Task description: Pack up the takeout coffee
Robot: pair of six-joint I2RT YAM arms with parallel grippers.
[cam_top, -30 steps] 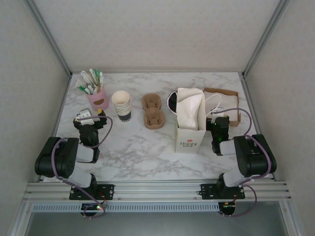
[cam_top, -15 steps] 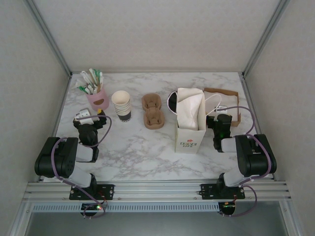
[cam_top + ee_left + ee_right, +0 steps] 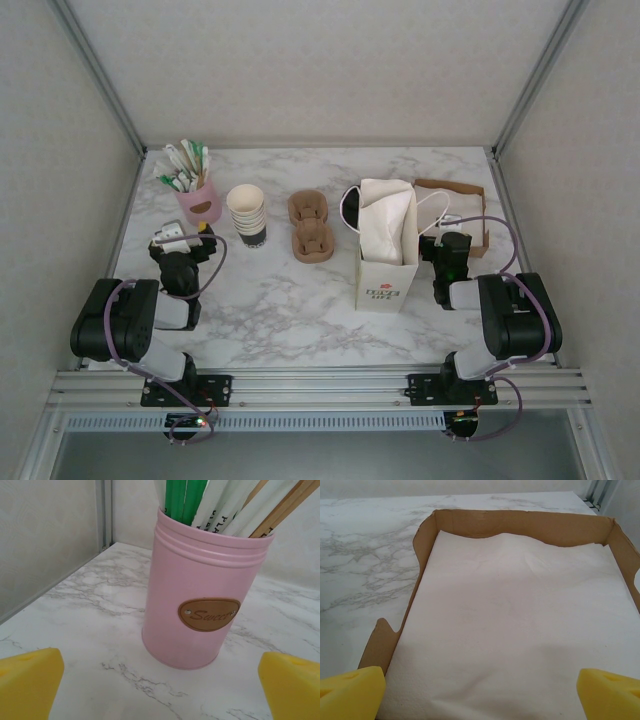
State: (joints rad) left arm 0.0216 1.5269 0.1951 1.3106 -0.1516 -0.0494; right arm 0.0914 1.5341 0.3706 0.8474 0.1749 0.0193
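The takeout coffee, a single lidded cup, is hidden or out of view. A white paper bag (image 3: 387,245) stands open right of centre. My left gripper (image 3: 180,243) is open and empty at the near left, its yellow fingertips (image 3: 29,680) wide apart in front of a pink tin (image 3: 202,590). Beside the bag's right side my right gripper (image 3: 451,246) is open and empty. It hangs over the white napkins (image 3: 520,620) in a brown cardboard tray (image 3: 520,524).
The pink tin (image 3: 200,203) holds sticks and straws at the back left. A lidless stack of cream cups (image 3: 247,213) stands beside it. A brown two-cup carrier lies in the middle. Black lids (image 3: 347,208) sit behind the bag. The cardboard tray (image 3: 478,200) is at the far right.
My right gripper has shifted a little farther from the base, toward the cardboard tray. The left arm and the objects have stayed where they were.
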